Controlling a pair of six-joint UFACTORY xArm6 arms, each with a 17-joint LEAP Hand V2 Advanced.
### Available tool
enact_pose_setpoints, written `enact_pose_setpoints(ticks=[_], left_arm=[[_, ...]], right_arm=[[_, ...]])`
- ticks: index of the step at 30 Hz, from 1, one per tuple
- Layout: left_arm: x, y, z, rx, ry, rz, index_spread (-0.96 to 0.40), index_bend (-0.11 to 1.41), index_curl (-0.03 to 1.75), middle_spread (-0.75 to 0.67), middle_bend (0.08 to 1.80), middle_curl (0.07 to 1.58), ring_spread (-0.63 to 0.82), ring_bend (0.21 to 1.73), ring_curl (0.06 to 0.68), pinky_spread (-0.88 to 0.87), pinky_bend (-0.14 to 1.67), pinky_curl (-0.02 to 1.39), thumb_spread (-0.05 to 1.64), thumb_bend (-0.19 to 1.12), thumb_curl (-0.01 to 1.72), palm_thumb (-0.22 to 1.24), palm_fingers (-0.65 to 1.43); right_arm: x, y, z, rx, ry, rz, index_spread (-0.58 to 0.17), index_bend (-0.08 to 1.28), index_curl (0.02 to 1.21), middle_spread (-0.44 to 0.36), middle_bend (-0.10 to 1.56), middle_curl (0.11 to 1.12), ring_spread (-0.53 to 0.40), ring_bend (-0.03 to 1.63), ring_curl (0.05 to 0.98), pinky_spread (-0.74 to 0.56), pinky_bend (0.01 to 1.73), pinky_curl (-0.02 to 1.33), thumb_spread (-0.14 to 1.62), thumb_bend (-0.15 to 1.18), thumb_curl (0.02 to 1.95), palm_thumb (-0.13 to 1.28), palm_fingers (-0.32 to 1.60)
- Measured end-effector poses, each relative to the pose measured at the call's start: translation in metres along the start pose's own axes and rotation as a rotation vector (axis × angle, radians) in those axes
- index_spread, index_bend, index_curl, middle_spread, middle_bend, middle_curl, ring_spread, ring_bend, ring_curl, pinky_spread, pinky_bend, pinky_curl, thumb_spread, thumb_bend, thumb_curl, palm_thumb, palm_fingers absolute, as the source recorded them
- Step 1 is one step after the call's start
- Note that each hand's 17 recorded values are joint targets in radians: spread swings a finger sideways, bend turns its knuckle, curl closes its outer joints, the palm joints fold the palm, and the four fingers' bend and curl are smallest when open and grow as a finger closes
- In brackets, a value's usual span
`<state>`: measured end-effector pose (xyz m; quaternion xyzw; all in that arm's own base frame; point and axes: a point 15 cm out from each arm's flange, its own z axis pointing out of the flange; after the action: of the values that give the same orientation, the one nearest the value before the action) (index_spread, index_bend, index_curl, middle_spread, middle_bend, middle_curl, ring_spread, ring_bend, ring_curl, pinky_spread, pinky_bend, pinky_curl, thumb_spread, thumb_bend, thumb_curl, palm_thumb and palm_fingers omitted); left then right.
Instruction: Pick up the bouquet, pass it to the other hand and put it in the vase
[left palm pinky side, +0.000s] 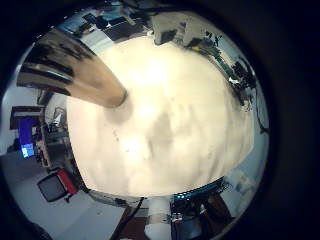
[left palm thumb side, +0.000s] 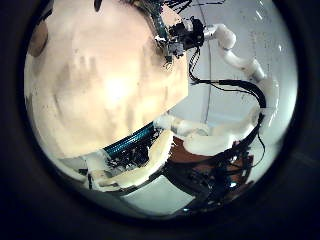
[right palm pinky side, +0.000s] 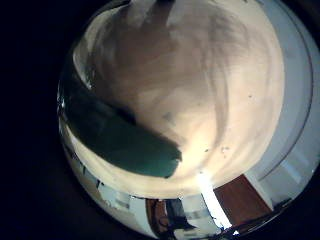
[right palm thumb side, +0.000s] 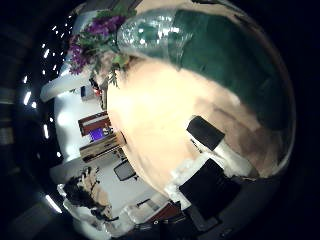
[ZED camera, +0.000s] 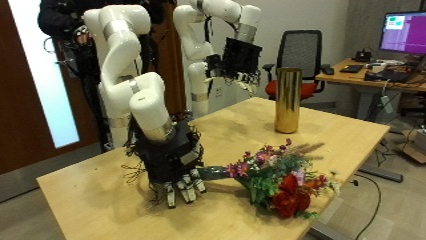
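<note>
The bouquet (ZED camera: 280, 180), red, pink and purple flowers on green stems, lies on the wooden table (ZED camera: 93, 195), its stems pointing at my right hand (ZED camera: 173, 168). That hand is low over the table with fingers hanging fairly straight, the stem ends beside its thumb side. Flowers (right palm thumb side: 95, 40), clear wrap and the green stem (right palm thumb side: 220, 60) sit close to the right palm; the stem (right palm pinky side: 130, 140) shows again from its little finger side. The tall gold vase (ZED camera: 286, 100) stands upright at the far table edge and shows as the vase (left palm pinky side: 85, 75). My left hand (ZED camera: 240, 55) hangs open above, beside the vase.
An office chair (ZED camera: 306, 50) and a desk with a monitor (ZED camera: 400, 30) stand behind the table. A dark wooden door (ZED camera: 27, 90) is beside the arms. The table edge (ZED camera: 333, 225) runs just past the flower heads.
</note>
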<state>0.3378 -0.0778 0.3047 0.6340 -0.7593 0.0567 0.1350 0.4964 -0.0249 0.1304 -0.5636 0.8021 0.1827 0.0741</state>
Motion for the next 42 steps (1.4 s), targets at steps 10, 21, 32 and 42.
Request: enact_pose_setpoints(ticks=[10, 21, 32, 42], left_arm=[[-0.002, -0.004, 0.002, -0.008, -0.002, 0.003, 0.25, 0.17, 0.3, 0.44, 0.2, 0.31, 0.55, 0.45, 0.208, 0.56, 0.27, 0.32, 0.88, -0.03, 0.31, 0.27, 0.09], [0.002, -0.008, 0.003, -0.016, -0.001, 0.009, 0.25, 0.17, 0.3, 0.47, 0.19, 0.31, 0.56, 0.45, 0.205, 0.57, 0.27, 0.32, 0.88, -0.03, 0.3, 0.27, 0.09], [0.003, -0.007, 0.005, -0.024, -0.004, 0.009, 0.25, 0.16, 0.29, 0.45, 0.2, 0.32, 0.55, 0.48, 0.21, 0.57, 0.27, 0.31, 0.88, -0.03, 0.3, 0.27, 0.11], [0.003, -0.002, 0.002, -0.023, -0.003, 0.009, 0.26, 0.17, 0.3, 0.48, 0.2, 0.31, 0.56, 0.47, 0.205, 0.56, 0.27, 0.32, 0.88, -0.03, 0.31, 0.27, 0.1]], right_arm=[[0.004, 0.0, 0.004, -0.01, 0.007, 0.002, -0.05, 0.16, 0.27, 0.192, 0.42, 0.36, 0.105, 0.68, 0.229, 0.21, 0.39, 0.27, 1.03, -0.02, 0.45, 0.74, 0.3], [0.017, -0.003, -0.009, 0.006, 0.002, 0.026, -0.055, 0.16, 0.28, 0.181, 0.43, 0.36, 0.082, 0.71, 0.225, 0.21, 0.4, 0.26, 1.03, -0.02, 0.45, 0.75, 0.31], [0.017, 0.001, 0.001, -0.016, 0.006, 0.026, -0.06, 0.17, 0.28, 0.167, 0.45, 0.37, 0.07, 0.73, 0.22, 0.2, 0.4, 0.26, 1.03, -0.02, 0.45, 0.75, 0.31], [0.014, 0.017, 0.015, -0.106, 0.02, 0.02, -0.155, 0.23, 0.32, 0.028, 0.6, 0.42, -0.107, 0.88, 0.243, 0.08, 0.4, 0.22, 0.98, -0.02, 0.47, 0.82, 0.74]])
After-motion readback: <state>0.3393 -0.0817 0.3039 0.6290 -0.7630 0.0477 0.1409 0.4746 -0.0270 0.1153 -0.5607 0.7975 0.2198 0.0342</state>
